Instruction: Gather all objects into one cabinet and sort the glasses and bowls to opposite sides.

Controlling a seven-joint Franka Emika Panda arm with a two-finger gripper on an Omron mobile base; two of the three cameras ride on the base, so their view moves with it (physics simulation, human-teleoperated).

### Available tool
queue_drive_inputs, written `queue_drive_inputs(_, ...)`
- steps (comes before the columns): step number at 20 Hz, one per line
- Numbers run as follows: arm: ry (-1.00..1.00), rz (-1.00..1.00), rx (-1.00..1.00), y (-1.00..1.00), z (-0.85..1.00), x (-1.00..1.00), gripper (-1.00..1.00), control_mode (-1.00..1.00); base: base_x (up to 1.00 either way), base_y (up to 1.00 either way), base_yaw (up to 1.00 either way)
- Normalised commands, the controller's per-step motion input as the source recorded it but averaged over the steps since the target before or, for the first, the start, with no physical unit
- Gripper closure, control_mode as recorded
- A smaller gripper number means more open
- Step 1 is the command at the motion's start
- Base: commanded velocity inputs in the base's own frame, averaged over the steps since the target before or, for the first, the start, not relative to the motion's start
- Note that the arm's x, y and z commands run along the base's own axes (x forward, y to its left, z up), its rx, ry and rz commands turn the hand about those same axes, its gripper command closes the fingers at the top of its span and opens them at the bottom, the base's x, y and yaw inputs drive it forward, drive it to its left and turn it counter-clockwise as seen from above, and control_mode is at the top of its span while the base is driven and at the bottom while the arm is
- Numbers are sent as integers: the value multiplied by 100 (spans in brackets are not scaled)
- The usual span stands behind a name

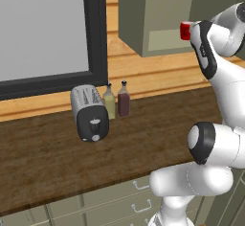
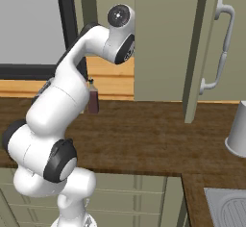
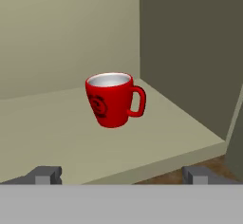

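Note:
A glossy red mug (image 3: 113, 99) stands upright on the pale shelf (image 3: 42, 128) of an olive-green wall cabinet (image 3: 57, 33), close to its right-hand wall, handle pointing right in the hand view. My gripper (image 3: 122, 175) is open and empty, its fingertips (image 3: 47, 174) spread wide at the shelf's front edge, a short way from the mug. In the left base view the red mug (image 1: 185, 30) peeks out beside my raised arm at the cabinet (image 1: 148, 14). The wooden bowl and the grey mugs are out of view.
On the wooden counter (image 1: 48, 158) stand a toaster (image 1: 89, 112) and two bottles (image 1: 109, 102), (image 1: 124, 99) below a dark-framed window. An open cabinet door with a handle (image 2: 221, 43) hangs at right. A white container (image 2: 238, 130) and a sink (image 2: 226, 207) lie far right.

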Motion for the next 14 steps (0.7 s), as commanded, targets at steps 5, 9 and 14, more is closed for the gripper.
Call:
queue_drive_inputs(5, 0, 0, 0, -7, 0, 32, -100, -100, 0, 0, 0)
queue_drive_inputs(9, 0, 0, 0, -12, 0, 34, -100, -100, 0, 0, 0)
queue_drive_inputs(14, 0, 0, 0, -14, -1, 31, -100, -100, 0, 0, 0)
